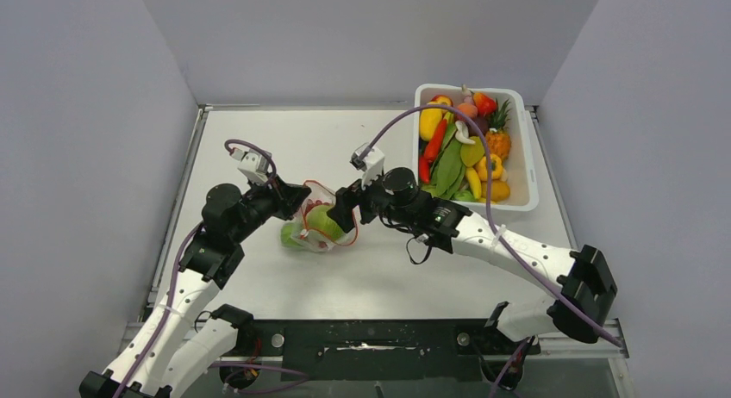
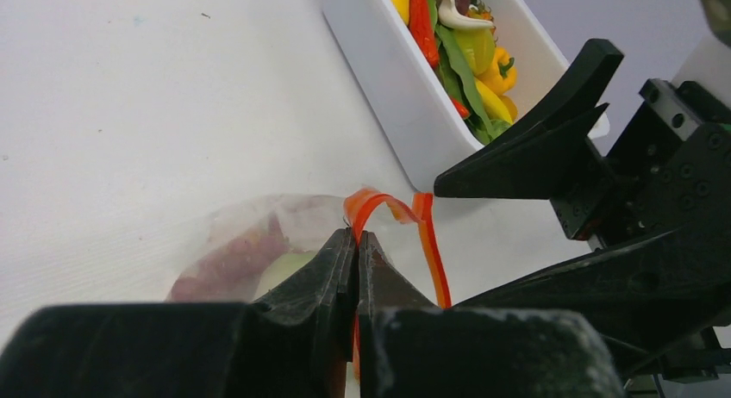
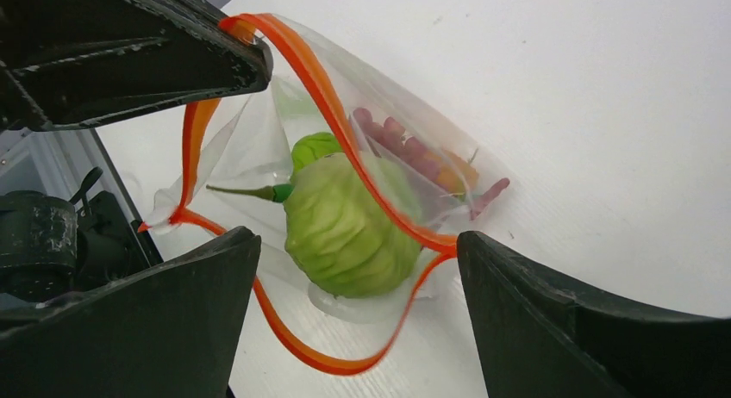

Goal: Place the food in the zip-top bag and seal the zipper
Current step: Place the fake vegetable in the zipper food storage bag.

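1. Tightly pressed together, the jaws of the left gripper [image 2: 356, 243] pinch the orange zipper [image 2: 431, 243] at one point on its rim and hold that part up off the table [image 1: 259, 148].
2. The right gripper [image 3: 358, 243] has its jaws spread wide. In its own view the fingers [image 3: 172, 320] flank the mouth of the zip-top bag [image 3: 392, 96]. Whether either finger touches the plastic cannot be told.
3. The zipper is unsealed: its two strips curve apart into an open loop, joined only at the ends.
4. Inside the bag lies a green cabbage [image 3: 345, 226], which fills most of the opening. A bumpy reddish piece [image 3: 405, 144] sits behind it against the clear wall. A thin green stem [image 3: 250, 191] pokes out beside the cabbage, but what it belongs to is hidden.
5. The bag is held up between the two grippers, near the middle, its body hanging down from the pinched rim.
6. The left wrist view shows the right gripper's black fingers close by and pointing at the bag mouth, where they block the table to the right.
7. Farther out, a white tub [image 1: 527, 187] stands at the far right corner, well apart from the bag. It holds more food: a long red chili [image 1: 435, 139], a yellow pepper [image 1: 428, 122], a pineapple [image 1: 498, 141], green pods [image 1: 448, 170] and a banana [image 1: 474, 183].
8. The right arm's purple cable [image 1: 405, 115] arcs over the tub in the top view and crosses in front of some of that food.
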Controlling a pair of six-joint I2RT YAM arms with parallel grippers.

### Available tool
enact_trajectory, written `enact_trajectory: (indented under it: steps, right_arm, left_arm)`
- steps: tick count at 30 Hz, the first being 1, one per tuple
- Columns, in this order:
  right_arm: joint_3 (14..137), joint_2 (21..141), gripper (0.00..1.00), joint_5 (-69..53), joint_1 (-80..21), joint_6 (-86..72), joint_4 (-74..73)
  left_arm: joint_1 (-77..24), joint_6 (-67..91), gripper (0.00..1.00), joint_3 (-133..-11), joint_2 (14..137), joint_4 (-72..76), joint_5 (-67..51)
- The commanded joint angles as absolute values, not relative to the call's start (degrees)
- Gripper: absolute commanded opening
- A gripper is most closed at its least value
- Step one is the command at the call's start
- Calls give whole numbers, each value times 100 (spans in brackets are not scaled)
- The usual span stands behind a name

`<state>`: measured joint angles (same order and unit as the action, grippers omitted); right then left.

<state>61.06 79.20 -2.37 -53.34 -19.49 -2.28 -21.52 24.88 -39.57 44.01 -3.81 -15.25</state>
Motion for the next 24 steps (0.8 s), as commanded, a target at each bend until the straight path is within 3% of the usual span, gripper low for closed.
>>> enact_trajectory:
  steps: [1, 8, 10, 14, 16, 21, 24]
  right_arm:
    - [6459, 7394, 87, -71, -5333, -1499, -310]
    - [6352, 6954, 83, -695, -5325, -67, -772]
    - [6213, 6860, 76, -828, -5349, 464, -789]
    - [5845, 6652, 49, -662, -5337, 736, -351]
    - [5627, 6612, 41, -685, -5339, 849, -52]
    - [5485, 6827, 37, -563, -5312, 991, 297]
    - [5540, 7049, 42, -573, -5296, 1004, 495]
  left_arm:
    - [-2118, 2522, 0, -4265, 4320, 170, -1644]
    - [-2118, 2509, 0, -4241, 4378, 309, -1897]
    - [-2118, 2497, 0, -4202, 4405, 395, -2027]
    - [-2118, 2461, 0, -4070, 4436, 667, -2267]
    - [-2118, 2387, 0, -3998, 4446, 810, -2402]
    - [-2118, 2249, 0, -3892, 4527, 1030, -2660]
    - [-2118, 2254, 0, -3832, 4588, 1213, -2962]
